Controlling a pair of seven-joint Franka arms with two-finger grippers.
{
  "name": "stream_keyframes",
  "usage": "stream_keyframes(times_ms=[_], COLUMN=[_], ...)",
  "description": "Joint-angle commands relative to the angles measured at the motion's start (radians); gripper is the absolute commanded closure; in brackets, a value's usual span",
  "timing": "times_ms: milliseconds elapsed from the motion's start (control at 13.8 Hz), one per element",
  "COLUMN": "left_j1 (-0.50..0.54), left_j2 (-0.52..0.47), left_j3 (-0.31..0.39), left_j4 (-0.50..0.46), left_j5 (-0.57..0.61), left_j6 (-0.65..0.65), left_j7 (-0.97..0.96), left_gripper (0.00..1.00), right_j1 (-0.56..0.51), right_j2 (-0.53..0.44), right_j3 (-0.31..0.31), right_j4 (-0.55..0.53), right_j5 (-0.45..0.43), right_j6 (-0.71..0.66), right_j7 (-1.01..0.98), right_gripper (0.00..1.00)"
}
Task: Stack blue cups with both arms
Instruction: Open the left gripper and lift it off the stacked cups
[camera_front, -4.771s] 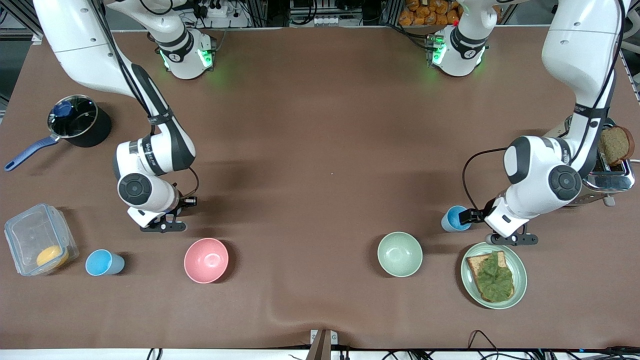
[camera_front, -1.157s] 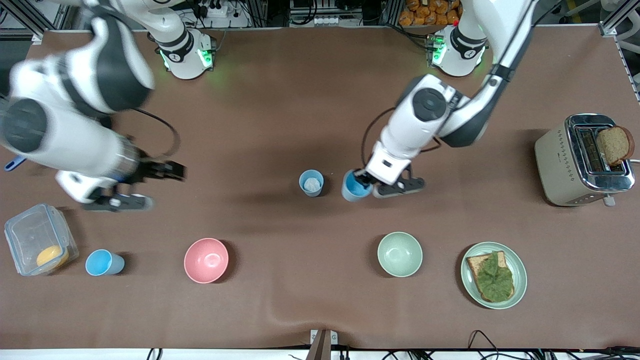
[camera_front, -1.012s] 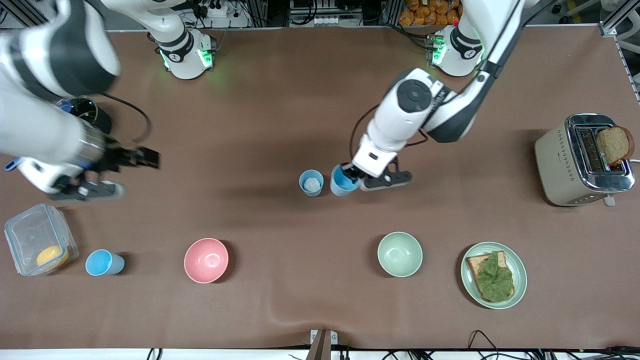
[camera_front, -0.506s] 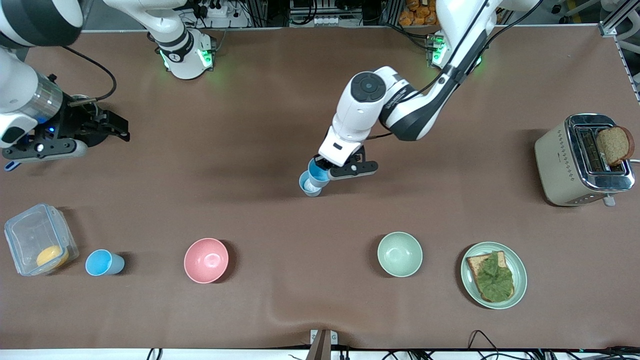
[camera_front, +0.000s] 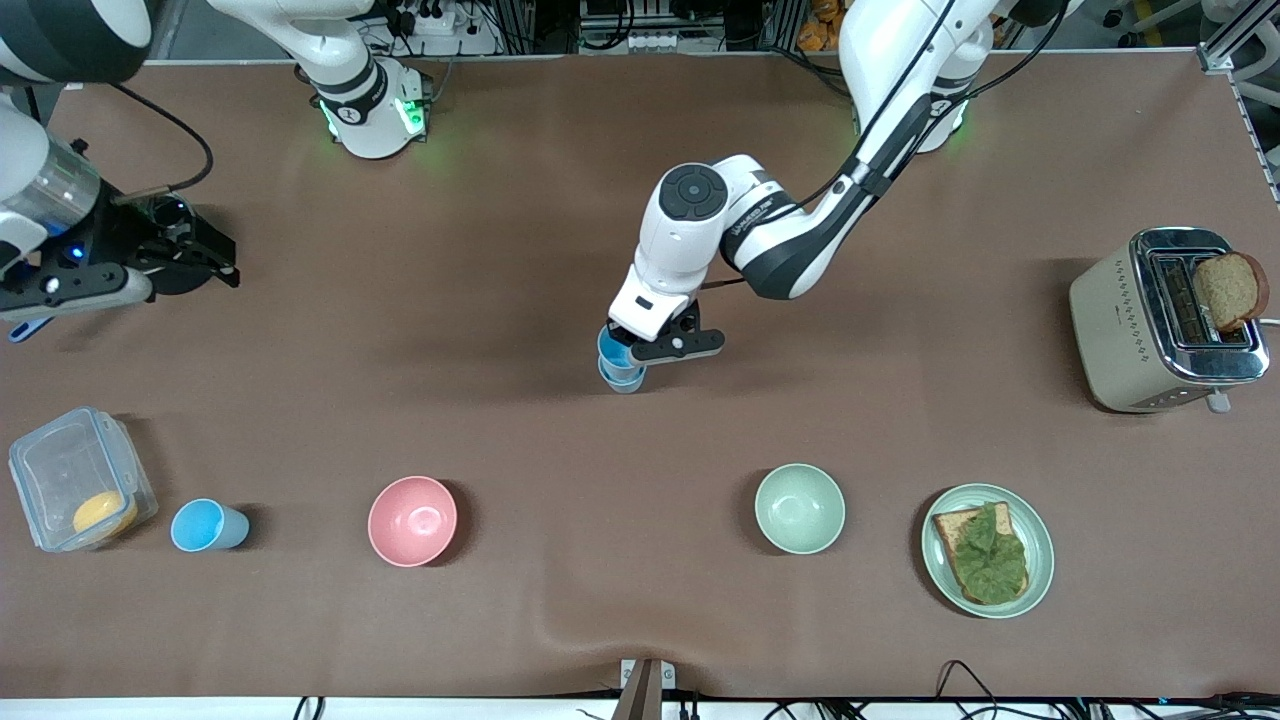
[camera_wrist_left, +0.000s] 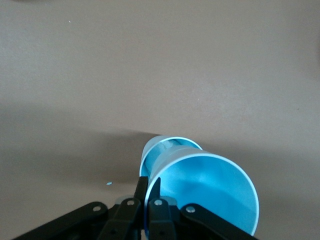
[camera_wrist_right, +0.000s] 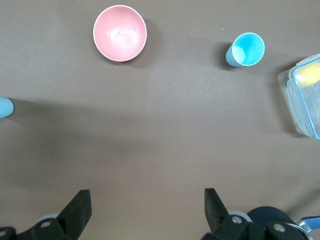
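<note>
My left gripper (camera_front: 616, 345) is shut on the rim of a light-blue cup (camera_front: 615, 352) and holds it right over a second blue cup (camera_front: 623, 379) that stands mid-table. The two overlap, and I cannot tell whether the held one is inside. In the left wrist view the fingers (camera_wrist_left: 141, 192) pinch the held cup's wall (camera_wrist_left: 205, 187), and the lower cup's rim (camera_wrist_left: 160, 148) shows past it. A third blue cup (camera_front: 208, 526) (camera_wrist_right: 245, 49) stands near the front toward the right arm's end. My right gripper (camera_front: 222, 262) (camera_wrist_right: 147, 210) is open and empty, high over the pot area.
A pink bowl (camera_front: 412, 520) (camera_wrist_right: 120, 33) and a pale green bowl (camera_front: 799, 508) stand near the front. A plate with toast (camera_front: 987, 551), a toaster (camera_front: 1165, 320), a clear container (camera_front: 78, 478) (camera_wrist_right: 305, 95) and a pot's blue handle (camera_front: 22, 328) are also on the table.
My left arm carried its blue cup sideways from near the plate to right over the standing cup. My right arm rose and drew back toward the pot, gripper open.
</note>
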Motion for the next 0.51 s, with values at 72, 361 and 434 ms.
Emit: stream_keyframes(times_ms=[72,361,434], left_j1=[-0.017,-0.015,-0.009], left_j2=[0.023,0.017,0.008], left_j3=[0.009,0.012,0.012], left_j4=[0.025,0.026,0.025], left_j5=[0.035,0.046,0.067], left_j6=[-0.004,-0.006,-0.006], left_j7=[-0.037,-0.049,-0.052], left_gripper=[1.0,0.0,0.0], right_j1=[-0.02,-0.017,-0.022], right_j2=[0.005,0.01,0.008], right_j3=[0.02,0.025,0.022], right_j4=[0.073,0.091,0.091], right_j5=[-0.033,-0.063,-0.069], right_j6=[-0.139,-0.168,-0.17], right_j7=[-0.01,-0.01,-0.008], right_gripper=[0.0,0.0,0.0])
